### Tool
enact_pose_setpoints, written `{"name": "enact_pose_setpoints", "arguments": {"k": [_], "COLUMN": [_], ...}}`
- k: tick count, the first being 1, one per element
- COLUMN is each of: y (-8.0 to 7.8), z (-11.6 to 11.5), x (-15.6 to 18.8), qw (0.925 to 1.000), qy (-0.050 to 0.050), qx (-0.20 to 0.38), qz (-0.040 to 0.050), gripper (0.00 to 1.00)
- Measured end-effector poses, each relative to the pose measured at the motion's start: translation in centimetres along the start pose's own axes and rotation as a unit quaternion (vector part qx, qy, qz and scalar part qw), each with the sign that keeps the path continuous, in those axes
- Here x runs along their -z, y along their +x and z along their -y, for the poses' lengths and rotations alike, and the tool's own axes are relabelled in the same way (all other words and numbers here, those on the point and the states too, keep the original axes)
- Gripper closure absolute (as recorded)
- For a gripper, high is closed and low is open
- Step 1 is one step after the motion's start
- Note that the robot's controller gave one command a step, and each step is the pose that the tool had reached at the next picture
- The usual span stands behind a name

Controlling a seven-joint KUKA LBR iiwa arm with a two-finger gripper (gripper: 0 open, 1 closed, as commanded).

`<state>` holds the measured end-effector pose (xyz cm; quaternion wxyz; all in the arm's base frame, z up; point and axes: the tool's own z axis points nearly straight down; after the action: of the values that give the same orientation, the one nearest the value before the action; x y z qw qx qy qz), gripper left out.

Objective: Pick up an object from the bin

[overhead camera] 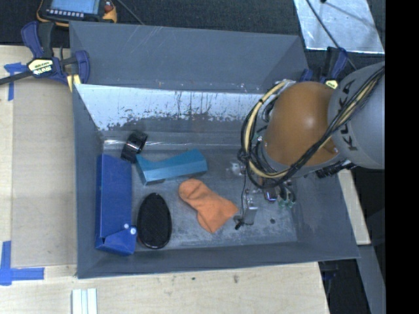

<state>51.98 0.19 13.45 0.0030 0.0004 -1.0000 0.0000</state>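
The gripper point(243, 220) is seen low in the right part of the grey metal bin point(196, 57). It is placed just at the right end of a soft, crumpled orange cloth point(204, 203), which is laid near the middle of the floor. Whether the gripper is spread apart or pressed together cannot be told. A flat light blue block point(171, 167) is laid just behind the cloth. A black oval brush point(154, 220) is laid to the cloth's left, beside a long dark blue box point(114, 198).

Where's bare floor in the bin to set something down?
Bare: back strip of the bin floor behind the light blue block; the near corner at view right of the tool. Crowded: left, where dark blue box, black oval and orange cloth sit close.
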Motion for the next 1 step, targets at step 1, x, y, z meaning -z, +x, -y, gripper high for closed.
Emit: {"name": "enact_pose_setpoints", "arguments": {"k": [1], "y": [-0.18], "z": [0.0], "x": [0.45], "qw": [1.0], "qy": [0.0], "qx": [0.0], "qz": [0.0042], "gripper": [0.0]}}
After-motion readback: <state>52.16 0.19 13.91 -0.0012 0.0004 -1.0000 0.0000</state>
